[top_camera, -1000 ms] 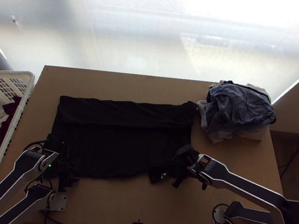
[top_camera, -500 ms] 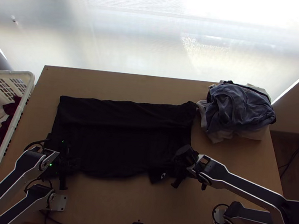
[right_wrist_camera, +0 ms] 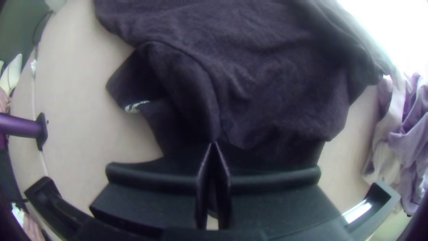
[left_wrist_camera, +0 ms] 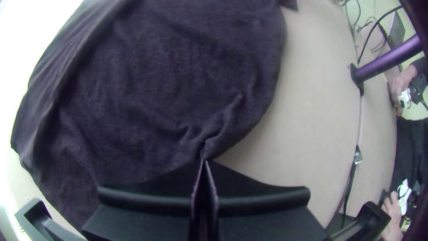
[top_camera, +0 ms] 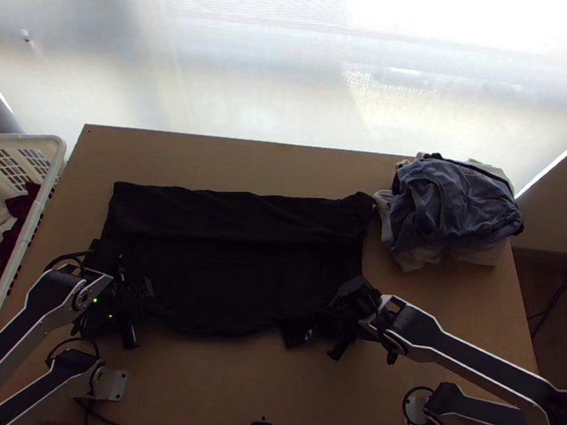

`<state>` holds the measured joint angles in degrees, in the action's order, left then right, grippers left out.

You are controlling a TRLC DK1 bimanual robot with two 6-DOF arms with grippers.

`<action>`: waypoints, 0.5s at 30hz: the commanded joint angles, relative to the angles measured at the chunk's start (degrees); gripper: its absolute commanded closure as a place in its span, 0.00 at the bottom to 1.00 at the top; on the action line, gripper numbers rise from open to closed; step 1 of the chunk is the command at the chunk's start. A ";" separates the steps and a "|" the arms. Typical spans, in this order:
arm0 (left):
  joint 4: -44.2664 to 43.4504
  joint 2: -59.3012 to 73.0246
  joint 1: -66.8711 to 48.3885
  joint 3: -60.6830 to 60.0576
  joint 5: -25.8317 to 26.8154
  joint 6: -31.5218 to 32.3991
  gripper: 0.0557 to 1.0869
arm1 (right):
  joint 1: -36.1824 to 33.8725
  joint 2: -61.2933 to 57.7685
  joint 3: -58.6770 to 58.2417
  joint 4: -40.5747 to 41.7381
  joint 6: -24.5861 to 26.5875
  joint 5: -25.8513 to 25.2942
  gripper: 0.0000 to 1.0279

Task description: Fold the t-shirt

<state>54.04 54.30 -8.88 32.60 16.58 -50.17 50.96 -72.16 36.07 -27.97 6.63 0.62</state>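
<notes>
Wooden table (top_camera: 211, 382); black t-shirt (top_camera: 230, 264) lies flat between left tool (top_camera: 144, 314) and right tool (top_camera: 333, 323), near side pinched in each.

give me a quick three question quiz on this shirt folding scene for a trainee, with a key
1. Multiple choice: in the top view, where does the pile lie?
a) in the basket
b) at the table's upper right
c) on the middle of the shirt

2. True or false: the left tool and right tool are both shut on the shirt.

3. Fill in the blank: the small light print lies nearer the ____ tool.

Key: 1 b; 2 true; 3 right
</notes>
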 commanded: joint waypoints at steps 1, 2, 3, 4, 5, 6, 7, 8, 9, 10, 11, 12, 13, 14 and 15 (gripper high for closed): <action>2.65 -2.18 -0.70 1.06 1.18 8.42 0.96 | -0.33 2.55 0.31 -2.88 -0.31 0.34 0.97; 2.65 -2.18 -0.78 1.15 1.18 9.66 0.96 | -0.42 2.73 0.31 -3.15 -0.66 0.61 0.97; 2.82 -2.18 -0.78 1.24 1.61 10.97 0.96 | -0.51 2.90 0.49 -3.76 -0.83 0.78 0.97; 3.00 -2.10 -0.87 1.33 1.88 11.94 0.96 | -0.60 3.17 0.58 -4.38 -1.10 1.22 0.97; 3.53 -1.92 -1.13 1.41 1.97 12.73 0.96 | -0.77 3.61 0.66 -4.73 -1.27 1.49 0.97; 4.14 -1.74 -1.57 1.50 2.23 13.70 0.96 | -0.77 4.05 0.66 -5.34 -1.27 1.84 0.97; 4.32 -2.10 -2.01 1.33 2.23 14.58 0.96 | -0.86 4.48 0.66 -5.96 -1.45 1.93 0.97; 4.32 -2.62 -2.19 1.06 2.23 15.19 0.96 | -1.04 5.01 0.58 -6.31 -1.45 1.93 0.97; 4.32 -2.98 -2.19 0.97 2.23 15.63 0.96 | -1.21 5.54 0.31 -6.66 -1.45 2.01 0.97; 4.32 -3.15 -2.10 0.97 2.23 16.07 0.96 | -1.39 5.80 0.14 -6.93 -1.45 2.01 0.97; 4.32 -3.15 -2.10 0.89 2.23 16.42 0.96 | -1.83 5.98 0.05 -7.28 -1.45 2.19 0.97; 4.41 -3.24 -1.93 0.89 2.23 16.42 0.96 | -2.09 6.33 -0.04 -7.54 -1.45 2.28 0.97; 4.41 -3.24 -1.75 0.89 2.23 16.42 0.96 | -2.27 6.68 -0.04 -7.54 -1.45 2.37 0.97; 4.49 -3.06 -1.57 0.97 2.14 16.42 0.96 | -2.44 6.77 -0.04 -7.63 -1.45 2.45 0.97; 4.67 -2.98 -1.66 1.06 2.14 16.33 0.96 | -2.44 6.77 0.05 -7.89 -1.45 2.54 0.97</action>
<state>57.95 51.66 -10.50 33.58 18.50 -35.92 49.47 -67.05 36.32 -34.17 5.34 2.44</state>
